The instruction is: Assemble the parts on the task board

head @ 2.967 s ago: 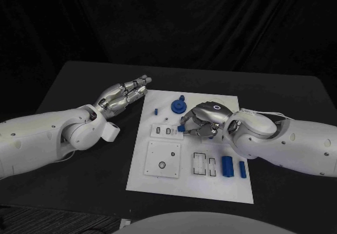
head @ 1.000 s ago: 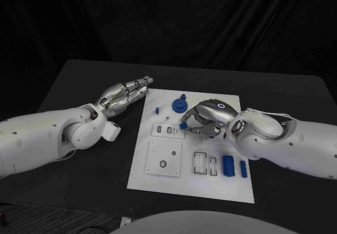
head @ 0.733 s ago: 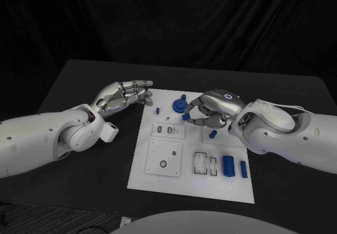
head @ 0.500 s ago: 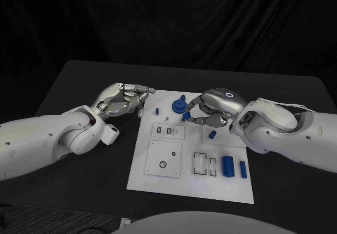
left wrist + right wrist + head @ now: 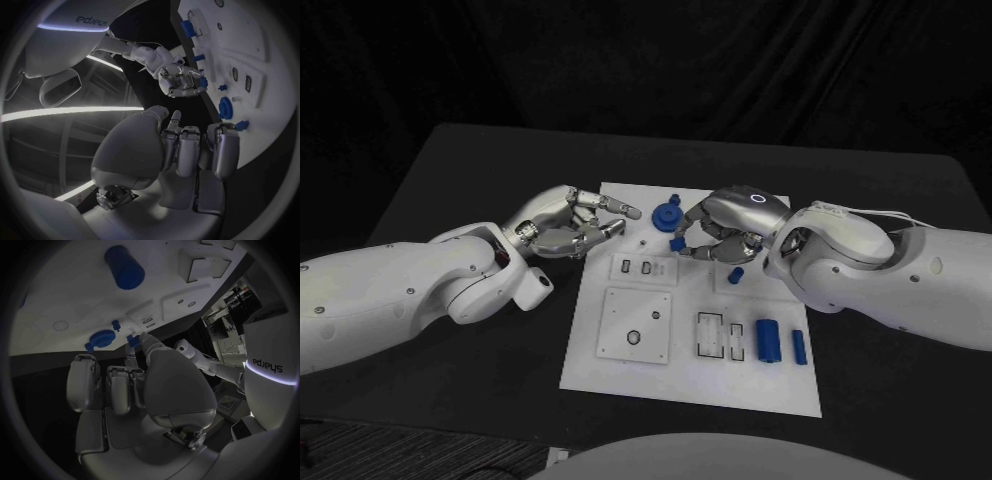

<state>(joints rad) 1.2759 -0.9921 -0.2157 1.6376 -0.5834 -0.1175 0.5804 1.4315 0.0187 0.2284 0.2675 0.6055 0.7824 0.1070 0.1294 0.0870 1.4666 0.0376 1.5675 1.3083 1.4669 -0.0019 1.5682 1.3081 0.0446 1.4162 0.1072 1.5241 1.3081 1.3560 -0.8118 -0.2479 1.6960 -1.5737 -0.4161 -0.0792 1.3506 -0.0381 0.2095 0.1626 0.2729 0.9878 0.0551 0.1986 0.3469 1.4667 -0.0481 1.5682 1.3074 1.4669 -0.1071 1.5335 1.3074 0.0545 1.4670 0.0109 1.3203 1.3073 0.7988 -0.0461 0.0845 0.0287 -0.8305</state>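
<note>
Over white rectangular task board [image 5: 689, 390] on black tabletop [image 5: 459, 180]: right hand [image 5: 721, 228] pinches small blue plastic part [image 5: 678, 243] near board's far end; left hand [image 5: 570, 224], fingers loosely curled, holds nothing.

You have one white task board [image 5: 689, 385] on one black table [image 5: 459, 180]. Two robot hands are over it, left hand [image 5: 571, 222] and right hand [image 5: 718, 226]. At least six blue parts are visible; some may be hidden.

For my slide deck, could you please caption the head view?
Right robot hand holds a small blue part above the white board; left robot hand hovers at its edge.
</note>
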